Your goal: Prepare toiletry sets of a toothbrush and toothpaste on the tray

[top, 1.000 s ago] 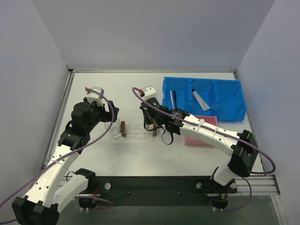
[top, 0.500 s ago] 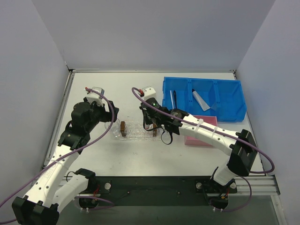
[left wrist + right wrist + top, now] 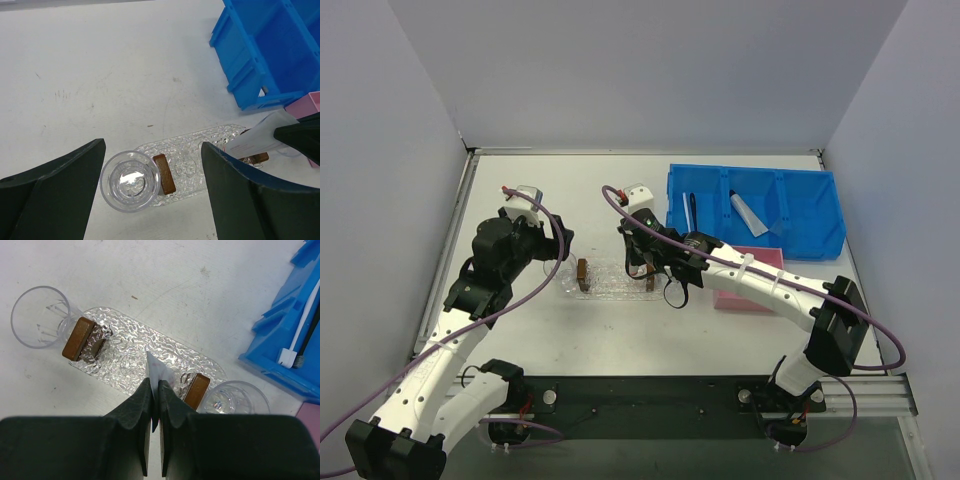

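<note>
table (image 3: 570, 190): white surface that carried everything; both arms reached over it from the near edge.
blue compartmented bin (image 3: 810, 210): sat at the far right of the table, close to the tray's right end.
pink box (image 3: 765, 257): lay just in front of the bin, partly under the right arm.
tray (image 3: 140, 347): clear, pebbled, long oval, lay flat mid-table between the two grippers.
left gripper (image 3: 153, 145): jaws stood wide apart and held nothing; it hung above the tray's left end, with a cup showing between its fingers.
right gripper (image 3: 154, 385): jaws were pinched tight on a toothpaste tube, poised over the tray.
toothbrushes: a white one (image 3: 686, 212) and a black one (image 3: 693, 212) lay side by side in the bin's left compartment, neither on the tray.
clear cups: one (image 3: 37, 315) stood upright against the tray's left end, the other (image 3: 235, 397) by its right end.
held toothpaste tube (image 3: 157, 370): silvery white, its free end reached over the tray between the two blocks, nearer the right one; whether it touched the tray could not be told.
second toothpaste tube (image 3: 744, 214): lay slanted in a middle compartment of the bin.
brown blocks: one (image 3: 77, 338) sat on the tray near each end, the other (image 3: 196, 388) just beside the right cup.
</note>
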`<state>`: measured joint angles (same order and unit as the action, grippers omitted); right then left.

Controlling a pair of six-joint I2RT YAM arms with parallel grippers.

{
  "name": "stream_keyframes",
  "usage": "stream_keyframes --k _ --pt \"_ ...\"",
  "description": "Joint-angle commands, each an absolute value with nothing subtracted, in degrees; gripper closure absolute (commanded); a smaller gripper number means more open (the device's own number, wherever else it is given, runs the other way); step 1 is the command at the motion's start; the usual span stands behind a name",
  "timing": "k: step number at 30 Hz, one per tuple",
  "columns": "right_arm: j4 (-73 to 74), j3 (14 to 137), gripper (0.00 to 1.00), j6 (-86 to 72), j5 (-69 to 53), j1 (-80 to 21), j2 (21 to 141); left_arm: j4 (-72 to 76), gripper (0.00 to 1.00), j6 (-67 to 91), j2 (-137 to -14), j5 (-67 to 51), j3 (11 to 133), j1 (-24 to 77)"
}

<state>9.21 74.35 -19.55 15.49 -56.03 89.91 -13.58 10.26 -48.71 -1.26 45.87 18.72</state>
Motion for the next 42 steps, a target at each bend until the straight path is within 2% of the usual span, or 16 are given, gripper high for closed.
stream_keyframes --k 1,42 --pt "8.26 74.35 1.0 -20.39 17.49 -56.43 88.77 -12.74 0.12 9.93 -48.52 -0.88 47.64 18.98" --pt "7.21 72.42 1.0 -21.36 19.16 -57.13 89.82 -12.66 0.12 10.11 -49.22 -1.14 47.55 18.99"
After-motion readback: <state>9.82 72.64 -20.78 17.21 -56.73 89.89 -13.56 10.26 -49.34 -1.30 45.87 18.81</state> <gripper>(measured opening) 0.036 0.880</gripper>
